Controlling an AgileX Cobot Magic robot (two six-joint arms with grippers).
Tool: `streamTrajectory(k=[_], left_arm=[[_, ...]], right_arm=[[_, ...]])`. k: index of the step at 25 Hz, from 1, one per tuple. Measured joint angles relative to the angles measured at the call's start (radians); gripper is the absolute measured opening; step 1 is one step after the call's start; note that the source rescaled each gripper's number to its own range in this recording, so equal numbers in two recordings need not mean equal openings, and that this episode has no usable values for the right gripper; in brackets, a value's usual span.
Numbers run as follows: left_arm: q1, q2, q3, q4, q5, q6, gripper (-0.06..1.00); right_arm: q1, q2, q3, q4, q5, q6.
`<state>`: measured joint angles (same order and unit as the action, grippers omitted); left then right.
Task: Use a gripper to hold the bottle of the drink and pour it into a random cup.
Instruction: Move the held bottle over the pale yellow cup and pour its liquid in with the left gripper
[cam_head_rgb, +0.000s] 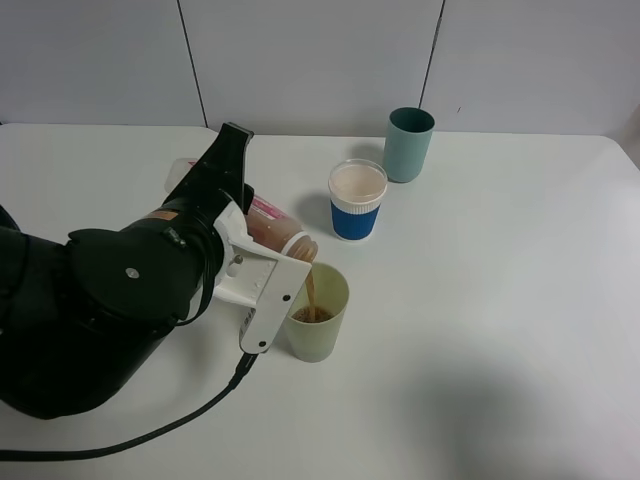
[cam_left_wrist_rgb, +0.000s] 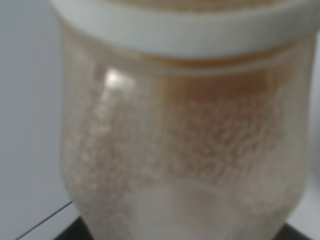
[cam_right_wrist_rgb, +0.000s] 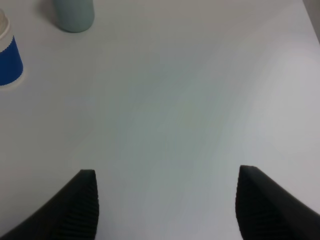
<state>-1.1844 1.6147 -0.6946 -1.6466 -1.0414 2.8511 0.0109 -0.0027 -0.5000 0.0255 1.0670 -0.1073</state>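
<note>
My left gripper (cam_head_rgb: 252, 248) is shut on the bottle (cam_head_rgb: 277, 228), which lies tilted with its neck over the pale yellow-green cup (cam_head_rgb: 318, 318). A thin stream of the brown drink (cam_head_rgb: 311, 288) runs from the neck into the cup, where brown liquid has pooled. In the left wrist view the bottle (cam_left_wrist_rgb: 185, 145) fills the picture, with brown drink (cam_left_wrist_rgb: 215, 87) near its white neck ring. My right gripper (cam_right_wrist_rgb: 167, 210) is open and empty above bare table; it is out of the exterior high view.
A blue-and-white paper cup (cam_head_rgb: 357, 202) with pale liquid stands behind the yellow-green cup. A taller teal cup (cam_head_rgb: 408, 145) stands further back right. Both show in the right wrist view, the paper cup (cam_right_wrist_rgb: 7, 57) and the teal cup (cam_right_wrist_rgb: 74, 12). A black cable (cam_head_rgb: 150, 432) trails at the front left.
</note>
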Motion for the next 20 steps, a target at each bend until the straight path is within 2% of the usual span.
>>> streamTrajectory(k=[20], left_arm=[[0.000,0.000,0.000,0.039,-0.008,0.011,0.00]], right_arm=[[0.000,0.000,0.000,0.000,0.000,0.000]])
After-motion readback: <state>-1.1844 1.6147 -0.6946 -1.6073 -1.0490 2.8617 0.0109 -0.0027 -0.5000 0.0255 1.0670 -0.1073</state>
